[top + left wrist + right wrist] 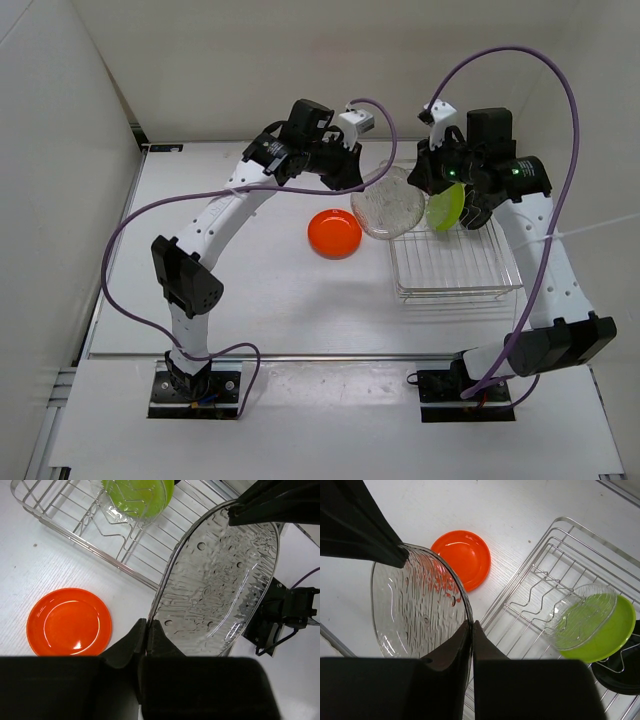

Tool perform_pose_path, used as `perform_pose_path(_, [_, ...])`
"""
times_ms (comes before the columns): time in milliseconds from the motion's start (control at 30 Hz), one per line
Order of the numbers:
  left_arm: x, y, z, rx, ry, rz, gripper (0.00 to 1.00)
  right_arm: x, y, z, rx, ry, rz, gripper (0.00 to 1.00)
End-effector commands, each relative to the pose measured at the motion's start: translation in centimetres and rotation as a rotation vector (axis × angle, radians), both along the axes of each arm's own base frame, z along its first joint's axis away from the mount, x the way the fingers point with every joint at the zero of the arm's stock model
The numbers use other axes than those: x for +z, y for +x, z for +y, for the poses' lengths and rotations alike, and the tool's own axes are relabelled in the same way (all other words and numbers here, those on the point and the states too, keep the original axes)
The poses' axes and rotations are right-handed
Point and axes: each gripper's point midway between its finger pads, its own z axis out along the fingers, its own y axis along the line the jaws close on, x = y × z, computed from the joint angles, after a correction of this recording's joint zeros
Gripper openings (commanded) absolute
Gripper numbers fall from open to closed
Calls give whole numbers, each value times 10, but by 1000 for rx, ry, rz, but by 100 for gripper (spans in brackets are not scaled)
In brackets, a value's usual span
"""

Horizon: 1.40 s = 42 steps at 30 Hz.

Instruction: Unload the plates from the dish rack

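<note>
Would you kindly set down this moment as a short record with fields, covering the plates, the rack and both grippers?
clear plate: held up on edge between the two arms
left gripper: shut on the clear plate's rim
right gripper: shut on the opposite rim
orange plate: flat on the table, left of the rack
dish rack: on the table, under the right arm
lime green plate: standing in the rack
black plate: in the rack beside the lime one, partly hidden
</note>
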Motion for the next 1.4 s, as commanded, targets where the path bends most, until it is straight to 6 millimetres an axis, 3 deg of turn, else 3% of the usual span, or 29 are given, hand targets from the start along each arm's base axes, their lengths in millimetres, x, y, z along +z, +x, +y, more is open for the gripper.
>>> perform_pose_path(0, [23, 0, 2, 33, -24, -59, 11, 28, -11, 5, 35, 51, -70, 8])
perform_pose_path(33, [18, 4, 3, 53, -16, -54, 11, 24, -11, 5, 35, 49, -60, 16])
perform_pose_path(67, [14, 3, 7, 68, -1, -53, 11, 19, -13, 6, 44, 52, -47, 33])
perform_pose_path(133, [17, 6, 15, 96, 18, -92, 11, 16, -13, 6, 43, 50, -38, 79])
perform_pose_path(200, [5, 3, 24, 86, 64, -113, 11, 15, -11, 2, 20, 36, -49, 100])
perform_pose_path(233, [11, 1, 33, 85, 63, -144, 11, 15, -10, 1, 6, 36, -45, 100])
perform_pose_path(300, [-5, 7, 56, 139, 115, -135, 11, 12, -7, -5, -20, 26, -51, 100])
perform_pose_path(400, [-5, 25, 102, 314, 112, -103, 11, 17, -7, -13, -48, 37, -66, 100])
perform_pose_path(433, [7, 35, 129, 409, 93, -125, 11, 22, -7, -17, -66, 48, -78, 100])
perform_pose_path(467, [-12, 35, 144, 468, 107, -73, 11, 18, -7, -17, -66, 46, -69, 100])
perform_pose_path(567, [-22, 41, 191, 632, 110, -50, 11, 24, -9, -25, -85, 50, -92, 100])
perform_pose_path(600, [-45, 36, 203, 675, 135, 13, 11, 23, -8, -26, -96, 44, -93, 100])
perform_pose_path(767, [-110, 25, 258, 835, 151, 220, 11, 18, -12, -31, -117, 30, -91, 100])
perform_pose_path(800, [-131, 17, 264, 861, 145, 293, 11, 21, -13, -34, -120, 20, -108, 100])
perform_pose_path(967, [-167, 22, 278, 897, 3, 506, 11, 12, -14, -39, -128, -3, -99, 100])
perform_pose_path(1133, [-179, 43, 288, 908, -85, 617, 11, -1, -15, -42, -123, -30, -84, 100])
perform_pose_path(1367, [-219, 62, 307, 957, -111, 694, 11, -7, -16, -46, -128, -56, -84, 100])
